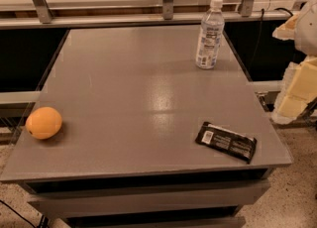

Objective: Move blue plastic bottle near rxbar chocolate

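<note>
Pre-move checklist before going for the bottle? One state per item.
1. Bottle upright, cap on, at the table's far right: ok.
2. Snack bar flat, near the front right corner: ok.
3. Nothing stands between bottle and snack bar: ok.
4. Orange at the left edge, off that path: ok.
5. Gripper position: ok, it is partly in view.
6. Bottle's fill level: cannot tell.

My gripper (297,90) hangs just off the right edge of the grey table (133,88), partly out of view. Blue plastic bottle (209,33) stands upright at the far corner nearest me. Rxbar chocolate (226,142) lies flat at the near corner, well apart from the bottle. Orange fruit (44,122) sits farthest from me, at the opposite edge.
</note>
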Action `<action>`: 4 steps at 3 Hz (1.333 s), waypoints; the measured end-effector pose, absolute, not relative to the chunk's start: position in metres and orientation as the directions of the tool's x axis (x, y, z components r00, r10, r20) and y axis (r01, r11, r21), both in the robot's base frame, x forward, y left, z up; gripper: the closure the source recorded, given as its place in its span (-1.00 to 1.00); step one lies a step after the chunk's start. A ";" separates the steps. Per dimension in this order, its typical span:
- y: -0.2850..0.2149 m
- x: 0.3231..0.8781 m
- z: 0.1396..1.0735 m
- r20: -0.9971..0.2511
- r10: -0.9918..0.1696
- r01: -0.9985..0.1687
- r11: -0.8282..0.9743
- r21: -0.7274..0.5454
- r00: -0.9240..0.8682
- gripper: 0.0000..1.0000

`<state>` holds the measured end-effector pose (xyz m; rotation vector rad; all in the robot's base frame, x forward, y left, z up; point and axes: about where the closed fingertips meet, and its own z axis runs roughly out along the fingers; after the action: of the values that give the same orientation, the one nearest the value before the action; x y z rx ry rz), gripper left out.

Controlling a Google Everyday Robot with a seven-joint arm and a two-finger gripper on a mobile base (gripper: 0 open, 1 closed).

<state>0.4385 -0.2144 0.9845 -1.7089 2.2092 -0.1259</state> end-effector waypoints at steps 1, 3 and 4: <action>-0.214 0.438 0.985 -0.214 -0.953 -0.922 0.271 -0.276 -0.216 -1.00; -0.224 0.492 0.988 -0.284 -0.939 -0.885 0.292 -0.363 -0.194 -1.00; -0.237 0.557 0.990 -0.359 -0.917 -0.852 0.324 -0.412 -0.175 -1.00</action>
<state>0.5565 -0.2369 0.9900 -1.5515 2.0505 -0.1564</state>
